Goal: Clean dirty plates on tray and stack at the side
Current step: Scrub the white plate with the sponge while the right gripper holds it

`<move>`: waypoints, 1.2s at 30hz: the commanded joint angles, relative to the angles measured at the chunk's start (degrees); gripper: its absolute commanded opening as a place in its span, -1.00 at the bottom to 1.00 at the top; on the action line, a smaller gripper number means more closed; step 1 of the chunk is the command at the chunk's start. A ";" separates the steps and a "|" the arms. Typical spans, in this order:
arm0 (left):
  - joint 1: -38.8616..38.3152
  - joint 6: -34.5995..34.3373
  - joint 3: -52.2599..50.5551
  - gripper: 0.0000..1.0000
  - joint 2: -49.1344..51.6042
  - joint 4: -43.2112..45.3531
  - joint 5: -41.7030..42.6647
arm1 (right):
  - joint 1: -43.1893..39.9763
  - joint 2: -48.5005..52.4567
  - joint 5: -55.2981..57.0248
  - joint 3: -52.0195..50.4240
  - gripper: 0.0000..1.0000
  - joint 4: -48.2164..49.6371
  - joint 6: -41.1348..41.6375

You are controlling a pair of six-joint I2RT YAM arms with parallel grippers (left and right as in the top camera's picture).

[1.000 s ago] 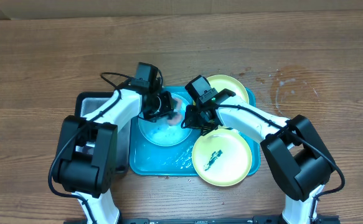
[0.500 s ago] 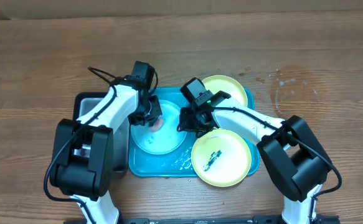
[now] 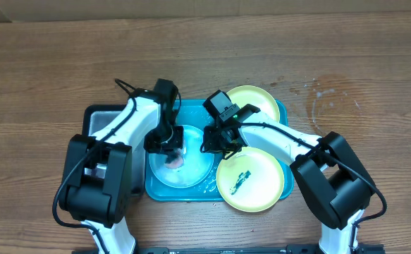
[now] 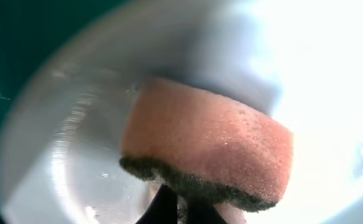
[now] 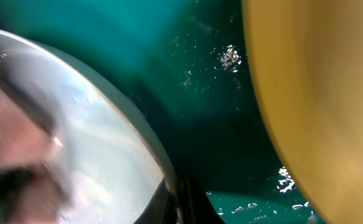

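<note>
Down at the left gripper: clamps a pink sponge from its dark green scouring side and presses the pink face onto the light blue plate, a little left of that plate's centre. Points the wrist almost straight down. Brings the left arm forward from the near-left base, then bends it inward over the left edge of the tray.

Across at the right gripper: pinches the right rim of the light blue plate, fingers closed on it, with wet turquoise just beside them in the right wrist view. Stretches the right arm leftward from the near-right base, passing over the far rim of the near yellow plate.

Around the edges: light blue plate in the left half of the tray, its left rim close to the tray's left wall. Near yellow plate overhanging the near-right corner, a dark blue smear at its centre. Far yellow plate at the far-right corner, partly hidden by the right wrist. Black tray just beside the tray's left side, partly under the left arm. Beyond the far edge and off to the right: bare wood of the table.
</note>
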 commanded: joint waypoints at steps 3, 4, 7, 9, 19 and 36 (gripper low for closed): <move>-3.50 4.83 -3.58 -0.91 3.69 -0.68 13.94 | -0.42 1.68 2.93 -0.90 -0.92 0.39 1.99; -3.50 5.68 -3.58 -0.92 3.56 -0.48 15.06 | -0.42 1.68 2.93 -0.90 -0.92 0.44 2.01; -3.50 8.55 -3.58 -0.91 3.19 0.13 19.04 | -0.42 1.68 2.93 -0.90 -0.92 0.52 2.01; -3.50 10.69 -3.58 -0.91 3.17 0.42 22.43 | -0.42 1.68 2.93 -0.90 -0.92 0.55 1.99; -3.37 7.37 -3.61 -0.91 3.17 5.20 27.47 | -0.42 1.68 2.93 -0.90 -0.92 1.01 2.03; -2.86 -25.49 -3.61 -0.92 3.17 -0.81 -22.73 | -0.42 1.68 3.80 -0.90 -0.92 0.85 3.30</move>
